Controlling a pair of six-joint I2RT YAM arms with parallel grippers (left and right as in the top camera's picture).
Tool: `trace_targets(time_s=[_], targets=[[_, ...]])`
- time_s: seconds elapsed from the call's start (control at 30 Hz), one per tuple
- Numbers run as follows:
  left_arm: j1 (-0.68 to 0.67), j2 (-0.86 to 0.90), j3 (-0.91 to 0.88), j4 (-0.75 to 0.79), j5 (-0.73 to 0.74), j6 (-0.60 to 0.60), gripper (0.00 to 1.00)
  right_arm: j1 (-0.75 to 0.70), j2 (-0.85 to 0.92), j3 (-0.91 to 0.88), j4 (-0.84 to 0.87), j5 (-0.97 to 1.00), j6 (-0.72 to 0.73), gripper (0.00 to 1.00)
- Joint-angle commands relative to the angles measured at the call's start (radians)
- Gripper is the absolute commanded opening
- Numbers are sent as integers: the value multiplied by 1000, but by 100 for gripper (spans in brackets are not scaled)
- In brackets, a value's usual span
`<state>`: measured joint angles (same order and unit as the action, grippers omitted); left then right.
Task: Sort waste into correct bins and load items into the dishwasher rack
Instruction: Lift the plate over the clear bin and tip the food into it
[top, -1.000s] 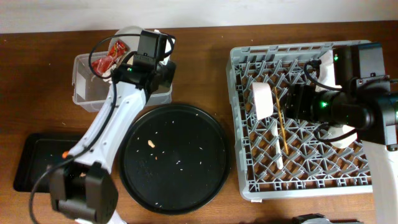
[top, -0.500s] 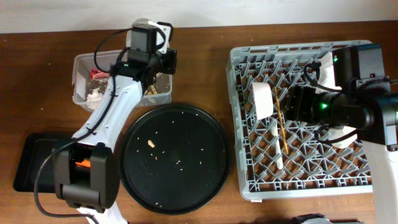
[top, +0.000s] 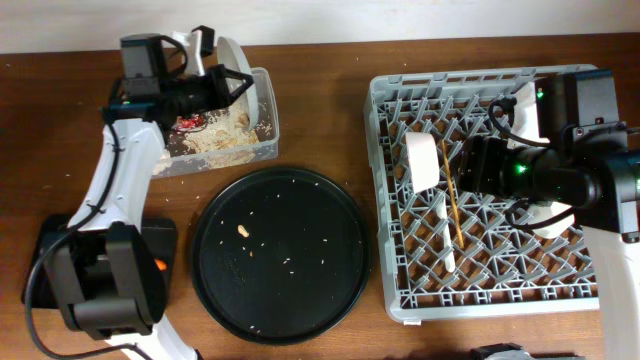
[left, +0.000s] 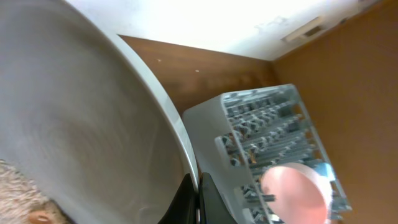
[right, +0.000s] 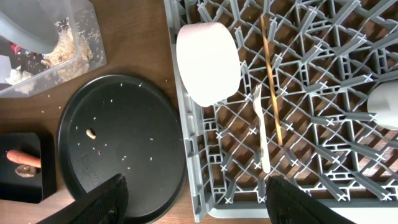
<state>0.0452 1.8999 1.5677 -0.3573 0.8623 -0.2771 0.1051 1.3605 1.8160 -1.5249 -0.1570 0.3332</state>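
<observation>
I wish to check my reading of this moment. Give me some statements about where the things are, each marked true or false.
1. The left pincer holds the plate tilted over the clear tub. True.
2. The fork lies on the round black tray. False: it lies in the rack, beside the chopstick.
3. The carrot lies in the shallow black tray. True.
4. The right pincer grips the chopstick. False: it is open and empty above the rack.
5. A white cup lies on its side in the rack. True.

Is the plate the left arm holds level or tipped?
Tipped: overhead shows the plate edge-on above the clear tub, rim between the jaws of the left gripper.
</observation>
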Motion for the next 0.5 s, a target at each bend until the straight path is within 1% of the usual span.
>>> trace_targets(time_s=[0.0,0.03,0.1,0.17,0.2,0.27,0.37,0.4,0.43,0.47], targets=[[69,-62,25,6,169,-7,1,-8,0,11,4,12,-3,75],[84,-68,25,16,207,-6,1,-8,0,11,3,12,-3,75],[132,-71,25,122,367,-6,0,-8,0,11,4,12,-2,75],[155,-72,25,167,436,-6,0,-8,0,11,6,12,-2,77],[161,-72,25,170,444,-5,1,-8,0,11,6,12,-3,78],[161,-72,24,154,439,50,1,-8,0,11,6,12,-2,78],[161,-72,24,150,443,82,0,-8,0,11,6,12,-2,78],[161,-71,24,133,444,126,0,-8,0,11,6,12,-3,78],[161,-71,24,62,375,150,0,-8,0,11,6,11,-2,78],[161,-72,24,23,375,185,1,-8,0,11,6,12,-2,78]])
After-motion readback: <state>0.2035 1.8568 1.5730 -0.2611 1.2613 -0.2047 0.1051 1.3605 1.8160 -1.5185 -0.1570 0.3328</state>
